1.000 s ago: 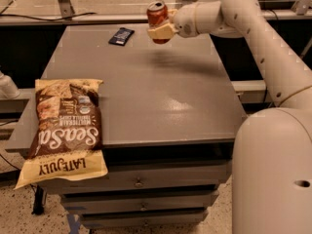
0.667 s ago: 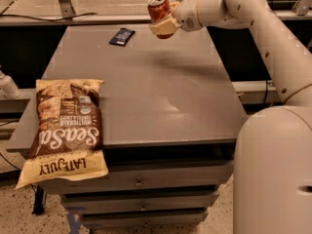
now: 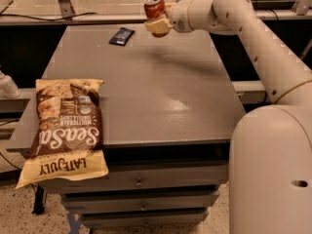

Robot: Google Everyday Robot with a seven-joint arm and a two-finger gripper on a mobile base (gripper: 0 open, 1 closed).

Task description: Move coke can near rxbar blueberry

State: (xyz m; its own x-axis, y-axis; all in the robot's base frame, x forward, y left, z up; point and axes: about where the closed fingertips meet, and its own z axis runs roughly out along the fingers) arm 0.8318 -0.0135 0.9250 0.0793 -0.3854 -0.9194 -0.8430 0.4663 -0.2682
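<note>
The grey drawer cabinet (image 3: pixel 161 96) fills my view, with a big chip bag (image 3: pixel 66 128) hanging over its front-left edge. At the far side, the gripper (image 3: pixel 158 26) is clamped on the coke can (image 3: pixel 154 9), holding it in the air just right of the rxbar blueberry (image 3: pixel 122 35). I judge this the carry step; next I'd lower the can beside the bar (not onto it). The can's long axis is near vertical, silver top up; the bar lies flat, slanting away rightward.

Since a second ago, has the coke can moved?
Yes. The can, held in the gripper above the table's far edge, has risen slightly and edged left toward the rxbar, which has not shifted.
</note>
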